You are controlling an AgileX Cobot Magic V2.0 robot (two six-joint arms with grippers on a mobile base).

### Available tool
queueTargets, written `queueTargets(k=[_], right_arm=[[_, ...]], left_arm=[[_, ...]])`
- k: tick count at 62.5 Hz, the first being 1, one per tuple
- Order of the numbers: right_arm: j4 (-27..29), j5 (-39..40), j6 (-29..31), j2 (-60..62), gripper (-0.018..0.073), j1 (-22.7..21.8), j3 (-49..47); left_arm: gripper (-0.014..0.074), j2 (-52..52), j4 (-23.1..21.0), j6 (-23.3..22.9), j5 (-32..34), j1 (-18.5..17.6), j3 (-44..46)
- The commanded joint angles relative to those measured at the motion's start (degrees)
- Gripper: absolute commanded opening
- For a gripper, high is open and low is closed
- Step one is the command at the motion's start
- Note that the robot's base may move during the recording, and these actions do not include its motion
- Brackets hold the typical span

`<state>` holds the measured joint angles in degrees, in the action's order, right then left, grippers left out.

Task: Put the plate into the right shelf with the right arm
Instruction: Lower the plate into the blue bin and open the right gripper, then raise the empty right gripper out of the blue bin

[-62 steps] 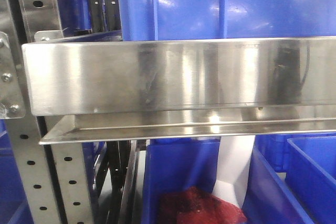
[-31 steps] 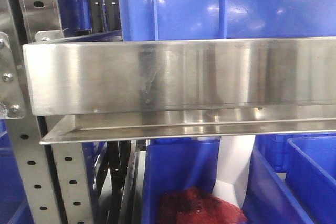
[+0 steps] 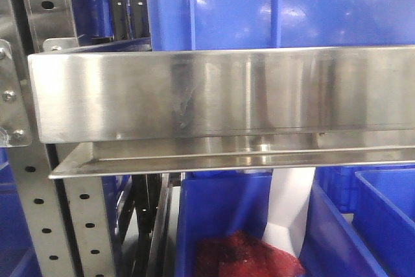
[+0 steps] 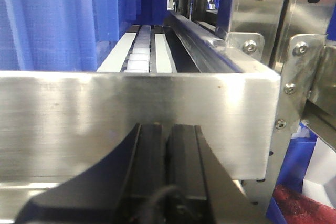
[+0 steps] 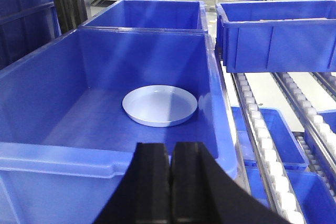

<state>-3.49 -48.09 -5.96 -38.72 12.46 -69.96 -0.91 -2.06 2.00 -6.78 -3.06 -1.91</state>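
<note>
In the right wrist view the white plate (image 5: 159, 105) lies flat on the floor of a deep blue bin (image 5: 63, 103) that sits on the right shelf, whose roller track (image 5: 262, 129) runs beside the bin. My right gripper (image 5: 170, 149) is shut and empty, hovering over the bin's near rim, short of the plate. In the left wrist view my left gripper (image 4: 167, 129) is shut with nothing in it, close in front of a steel front rail (image 4: 79, 114). The front view shows only the steel rail (image 3: 220, 92) and blue bins; neither the plate nor a gripper appears there.
More blue bins (image 5: 275, 30) stand behind and to the right of the plate's bin. A perforated steel upright (image 3: 32, 205) stands at the left of the front view. Below the rail a blue bin (image 3: 214, 218) holds a red mesh bag (image 3: 243, 257) and a white carton (image 3: 288, 209).
Nothing has visibly moved in the front view; only the reflections on the steel rail shift slightly.
</note>
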Motion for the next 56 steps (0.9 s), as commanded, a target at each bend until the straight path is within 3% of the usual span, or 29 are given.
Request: queueTargets(k=[1,18,27,43,56], right_arm=[[-0.98,4.35,-0.15,-0.37,0.0055,-0.28,-1.81],[-0.93,5.23,-0.15,-0.37,0.0055,-0.28,-0.16],[-4.10,11.77,-0.15,1.69,0.0055,-1.26,5.69],[-4.75,37.95,-0.15,14.87,0.0056,-5.87,26.45],[0.35,57.63,-0.15,26.97,0.0056,-6.29,47.12]], left_arm=[[-0.0047,-0.38,-0.33,-0.19,4.92,0.08,-0.46],[-0.0047,-0.38,-0.33,-0.19,4.92,0.08,-0.46],[-0.0047,-0.38,-0.33,-0.19,4.92,0.08,-0.46],[-0.0047,-0.38,-0.33,-0.19,4.92,0.08,-0.46],[-0.0047,-0.38,-0.33,-0.19,4.92,0.08,-0.46]])
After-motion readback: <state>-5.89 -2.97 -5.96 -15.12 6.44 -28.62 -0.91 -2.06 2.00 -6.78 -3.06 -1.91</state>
